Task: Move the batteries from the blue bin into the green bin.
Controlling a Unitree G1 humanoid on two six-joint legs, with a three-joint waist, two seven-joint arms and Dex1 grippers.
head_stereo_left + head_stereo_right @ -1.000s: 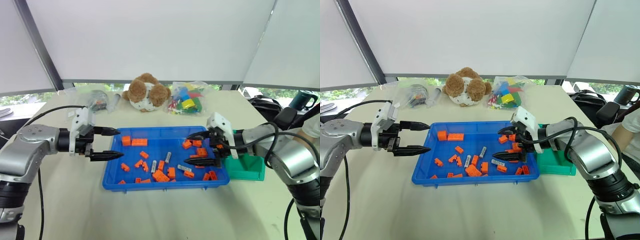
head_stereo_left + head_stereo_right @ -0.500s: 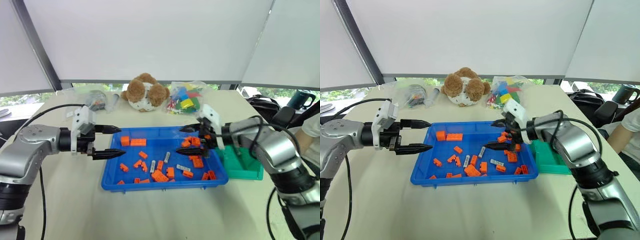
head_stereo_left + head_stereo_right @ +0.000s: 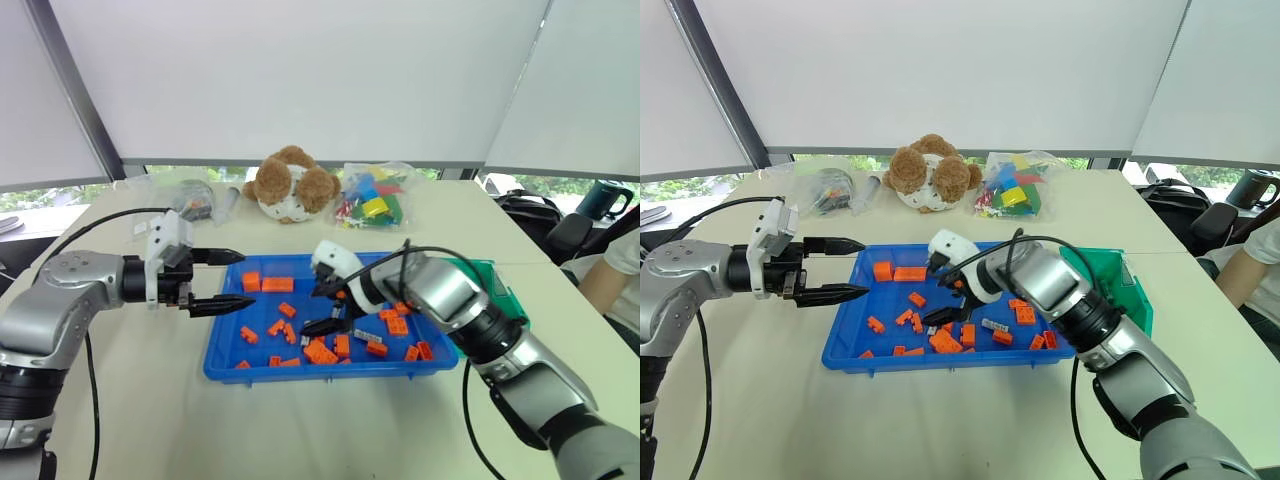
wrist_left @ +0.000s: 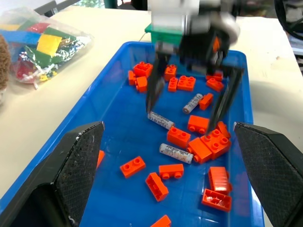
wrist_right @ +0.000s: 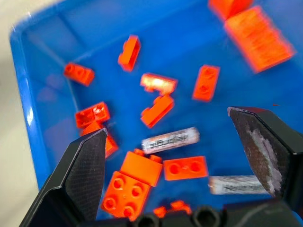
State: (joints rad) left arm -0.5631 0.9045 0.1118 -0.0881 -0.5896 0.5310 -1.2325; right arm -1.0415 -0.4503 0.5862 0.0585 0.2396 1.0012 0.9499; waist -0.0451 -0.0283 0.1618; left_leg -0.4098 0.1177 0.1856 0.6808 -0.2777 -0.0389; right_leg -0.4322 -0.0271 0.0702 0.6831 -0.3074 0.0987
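Two grippers spread wide, holding nothing | head views: left gripper [image 3: 222,280] level at blue bin [image 3: 262,368] rim; right gripper [image 3: 937,291] angled down inside | wrist views: smooth silver cylindrical batteries [image 4: 175,152] among studded orange bricks [image 5: 129,185]; green bin [image 3: 1135,290] beside.

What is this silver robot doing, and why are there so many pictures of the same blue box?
It is a robot with two arms, and each arm ends in a gripper with two black fingers. Two pictures come from cameras in its head, looking down at the table. The other two come from small cameras on its wrists, so you see the black fingers up close.

On the table is the blue bin, full of orange toy bricks and a few silver batteries. Beside it stands the green bin. Behind are a teddy bear and a bag of coloured blocks.

The right gripper hangs open over the bricks and batteries, holding nothing. The left gripper waits open by the blue bin's edge, also holding nothing.
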